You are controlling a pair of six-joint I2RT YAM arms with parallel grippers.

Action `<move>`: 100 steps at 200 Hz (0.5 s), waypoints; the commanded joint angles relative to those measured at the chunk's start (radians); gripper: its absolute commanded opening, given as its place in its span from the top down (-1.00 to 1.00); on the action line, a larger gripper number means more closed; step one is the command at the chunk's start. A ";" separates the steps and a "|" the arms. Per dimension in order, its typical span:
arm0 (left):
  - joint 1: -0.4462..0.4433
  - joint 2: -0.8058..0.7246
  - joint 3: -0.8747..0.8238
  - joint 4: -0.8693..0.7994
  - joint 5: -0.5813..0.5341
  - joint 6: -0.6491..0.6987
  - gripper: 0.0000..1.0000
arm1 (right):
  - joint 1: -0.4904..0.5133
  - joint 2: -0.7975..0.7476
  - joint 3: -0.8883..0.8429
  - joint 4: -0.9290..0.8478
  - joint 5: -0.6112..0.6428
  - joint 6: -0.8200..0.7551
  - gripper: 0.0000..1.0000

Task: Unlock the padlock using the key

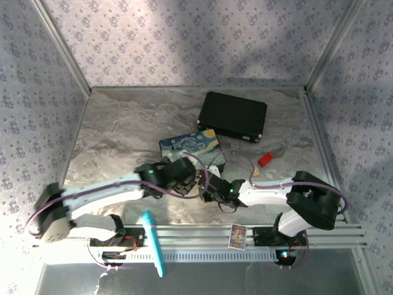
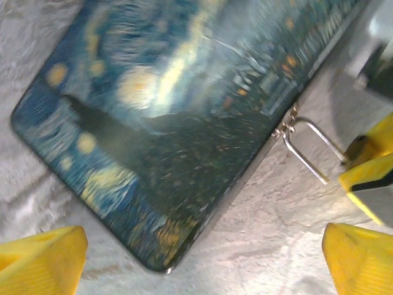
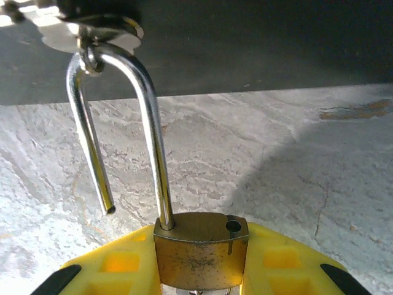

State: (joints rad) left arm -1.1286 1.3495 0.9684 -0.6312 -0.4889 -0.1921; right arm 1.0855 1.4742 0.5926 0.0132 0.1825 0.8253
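The brass padlock [image 3: 201,249] sits clamped between the yellow fingers of my right gripper [image 3: 201,270], which is shut on its body. Its silver shackle [image 3: 153,135] stands open: one leg is in the body, and the free end hangs loose on the left, clear of the empty hole. The shackle's bend is still hooked through the metal latch [image 3: 92,27] of the painted box [image 2: 153,110]. My left gripper [image 2: 202,261] hovers open over the box's near corner, holding nothing. From the left wrist, the shackle [image 2: 307,144] runs to the padlock [image 2: 358,147]. The key is hidden.
A black case [image 1: 233,115] lies at the back, behind the painted box [image 1: 190,146]. A small red piece [image 1: 265,159] rests on the marble table [image 1: 116,135] to the right. A teal pen-like stick [image 1: 153,243] and a small card [image 1: 237,235] sit on the front rail.
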 commanded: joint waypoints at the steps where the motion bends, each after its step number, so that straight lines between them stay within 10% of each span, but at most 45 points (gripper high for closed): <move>1: 0.007 0.134 0.077 -0.041 -0.067 0.248 -0.82 | -0.015 -0.018 -0.055 0.067 -0.013 0.067 0.73; 100: 0.096 0.249 0.069 -0.006 0.189 0.331 -0.09 | -0.009 -0.018 -0.129 0.231 0.050 0.232 0.82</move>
State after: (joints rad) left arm -1.0428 1.5673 1.0466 -0.6029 -0.4187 0.1200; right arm 1.0824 1.4441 0.5007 0.1757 0.1955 0.9779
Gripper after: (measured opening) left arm 0.575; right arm 0.272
